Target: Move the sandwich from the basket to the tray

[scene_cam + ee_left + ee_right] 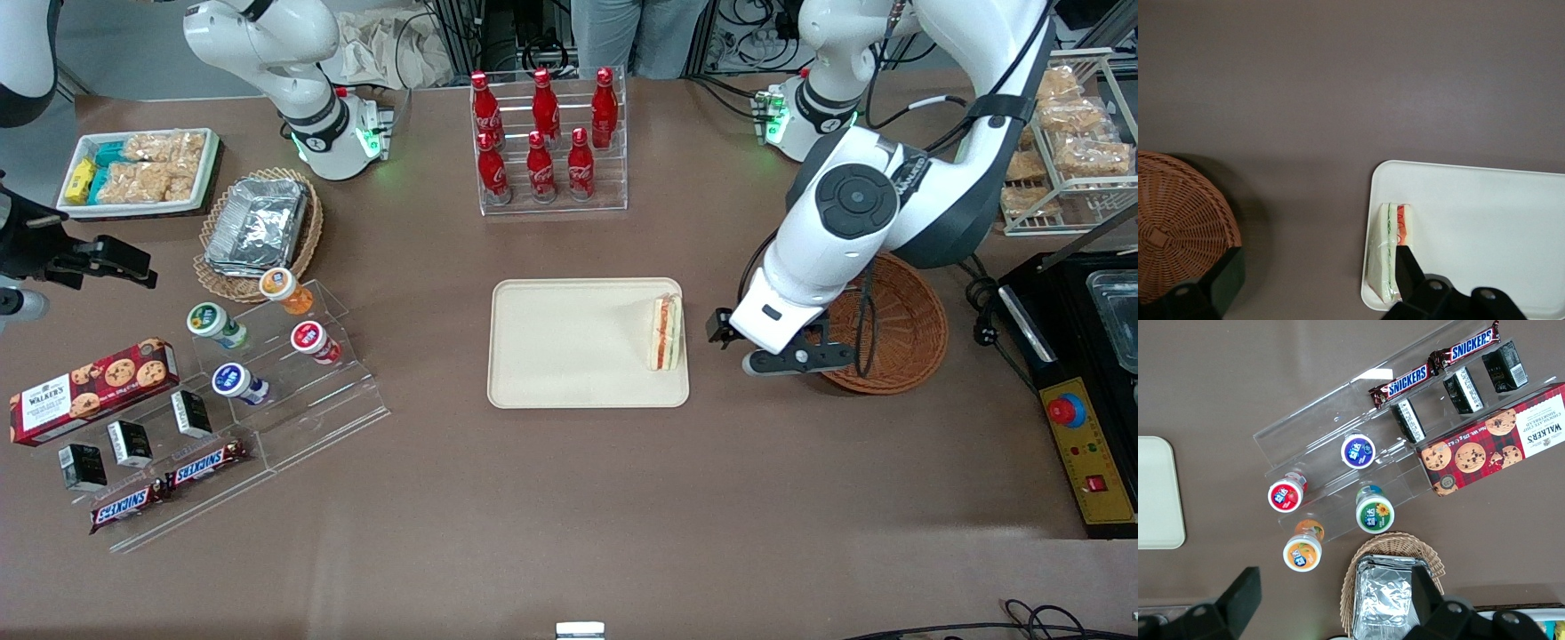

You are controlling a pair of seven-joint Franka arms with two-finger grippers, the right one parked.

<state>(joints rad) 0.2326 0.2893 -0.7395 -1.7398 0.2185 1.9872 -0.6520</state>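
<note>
Front view: the left arm bends down over the table between the tray (569, 342) and the basket (907, 324), its wrist slanting toward the tray. The gripper (731, 342) hangs well above the tabletop in the gap between the tray's edge and the basket's rim, clear of both. From here I can see its fingers stand wide apart. The sandwich (666, 332) sits on the tray, close to the edge nearest the gripper, resting on one side so its layers face up: pale bread outside, an orange-red band and a thin green line within. The basket is a round, reddish-brown wicker bowl, partly covered by the arm.

Left wrist view: the gripper (1318, 270) looks straight down on brown table. Its 2 dark fingers (1228, 277) are spread wide apart and hold nothing; bare tabletop lies between them. One finger sits over the basket (1178, 227) rim, the other over the tray (1485, 227) edge beside the sandwich (1386, 250), partly covering its tip. The sandwich is a wedge wrapped in clear film, with green and red filling lines between white bread, lying along the tray's rounded rim.

Right wrist view: only a corner of the tray (1158, 493) shows; the gripper and the sandwich are out of sight.
</note>
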